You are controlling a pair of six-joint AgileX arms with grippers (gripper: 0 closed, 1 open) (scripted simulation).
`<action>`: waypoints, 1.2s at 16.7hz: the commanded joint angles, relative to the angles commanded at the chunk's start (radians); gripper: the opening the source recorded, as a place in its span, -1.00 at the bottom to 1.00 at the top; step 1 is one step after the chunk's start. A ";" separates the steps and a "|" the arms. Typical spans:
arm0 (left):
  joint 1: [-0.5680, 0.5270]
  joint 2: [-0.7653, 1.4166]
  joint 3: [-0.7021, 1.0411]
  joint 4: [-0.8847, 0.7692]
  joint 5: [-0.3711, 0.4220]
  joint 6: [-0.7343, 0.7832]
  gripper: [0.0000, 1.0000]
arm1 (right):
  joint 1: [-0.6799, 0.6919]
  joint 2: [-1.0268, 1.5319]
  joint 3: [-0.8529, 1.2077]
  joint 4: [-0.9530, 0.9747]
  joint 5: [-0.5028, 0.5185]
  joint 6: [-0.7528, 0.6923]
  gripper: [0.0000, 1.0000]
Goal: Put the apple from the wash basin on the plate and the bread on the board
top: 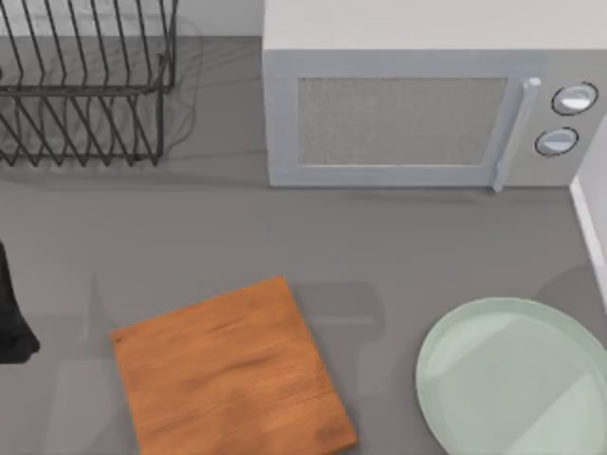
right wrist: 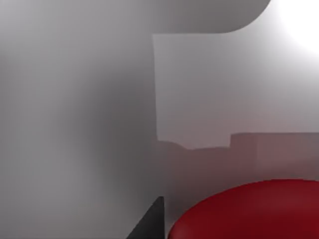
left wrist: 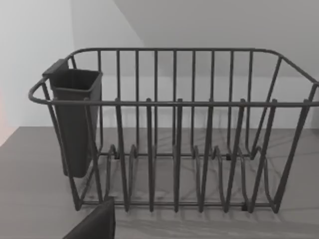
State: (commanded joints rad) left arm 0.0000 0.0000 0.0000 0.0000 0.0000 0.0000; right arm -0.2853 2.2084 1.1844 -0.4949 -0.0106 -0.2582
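Looming red and close beneath the right gripper's camera, the apple [right wrist: 249,211] sits nearest the right arm. Whether its claw is wide or narrow cannot be told. The plate [top: 446,346] waits at five o'clock on the table, bare.

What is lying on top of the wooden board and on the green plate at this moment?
Nothing lies on either. In the top view the board shows bare wood grain and the plate is bare too. The near edges of both run out of the picture, so those parts cannot be checked.

Orange-brown wooden board [top: 228,374] with visible grain, smooth pale mint plate [top: 517,374] with soft sheen, glossy deep red apple [right wrist: 254,211], dark wire dish rack [left wrist: 174,134], matt grey table [top: 190,237], smooth pale grey microwave [top: 427,104]
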 joint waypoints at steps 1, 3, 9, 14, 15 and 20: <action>0.000 0.000 0.000 0.000 0.000 0.000 1.00 | 0.000 -0.002 0.001 -0.003 0.000 0.000 -1.00; 0.000 0.000 0.000 0.000 0.000 0.000 1.00 | 0.000 -0.021 0.013 -0.036 0.000 0.000 -1.00; 0.000 0.000 0.000 0.000 0.000 0.000 1.00 | -0.001 -0.153 0.090 -0.245 -0.001 -0.003 -1.00; 0.000 0.000 0.000 0.000 0.000 0.000 1.00 | -0.001 -0.219 0.125 -0.344 -0.002 -0.004 -1.00; 0.000 0.000 0.000 0.000 0.000 0.000 1.00 | -0.001 -0.219 0.125 -0.344 -0.002 -0.004 -1.00; 0.000 0.000 0.000 0.000 0.000 0.000 1.00 | 0.016 -0.240 0.139 -0.348 -0.001 0.014 -1.00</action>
State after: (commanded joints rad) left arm 0.0000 0.0000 0.0000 0.0000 0.0000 0.0000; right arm -0.2693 1.9688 1.3237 -0.8428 -0.0118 -0.2441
